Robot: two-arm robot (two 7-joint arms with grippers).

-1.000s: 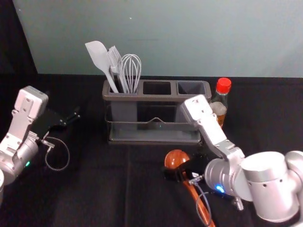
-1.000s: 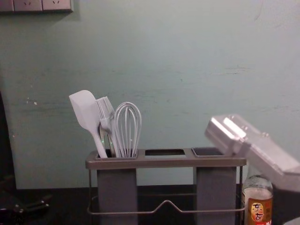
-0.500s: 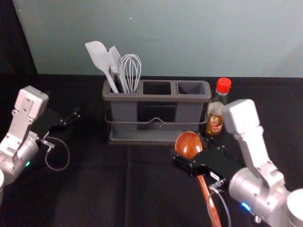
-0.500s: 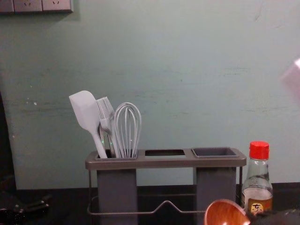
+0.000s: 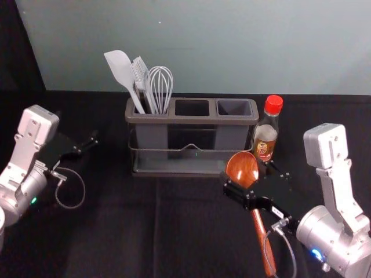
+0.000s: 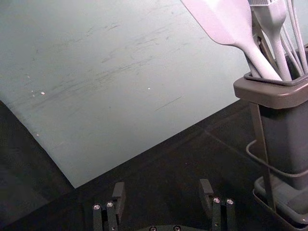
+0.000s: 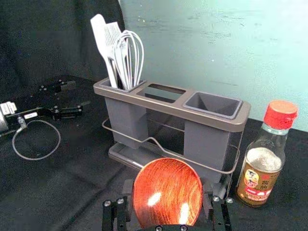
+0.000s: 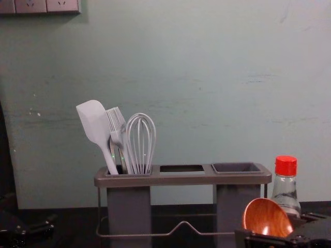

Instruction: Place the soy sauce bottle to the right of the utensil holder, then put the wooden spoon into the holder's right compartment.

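Behind black cloth, scuffed green wall, sockets

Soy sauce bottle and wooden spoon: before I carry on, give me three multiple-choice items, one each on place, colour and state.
1. Where does the bottle stand?
A. Left of the utensil holder
B. In its middle compartment
C. To its right

2. What colour is the bottle's cap?
A. Red
B. Green
C. White

3. How is the spoon now?
A. Standing in the holder
B. Held by the right gripper
C. Held by the left gripper

1: C, the head view shows it beside the holder's right end.
2: A, the head and chest views both show it.
3: B, the head view shows that gripper around it, outside the holder.
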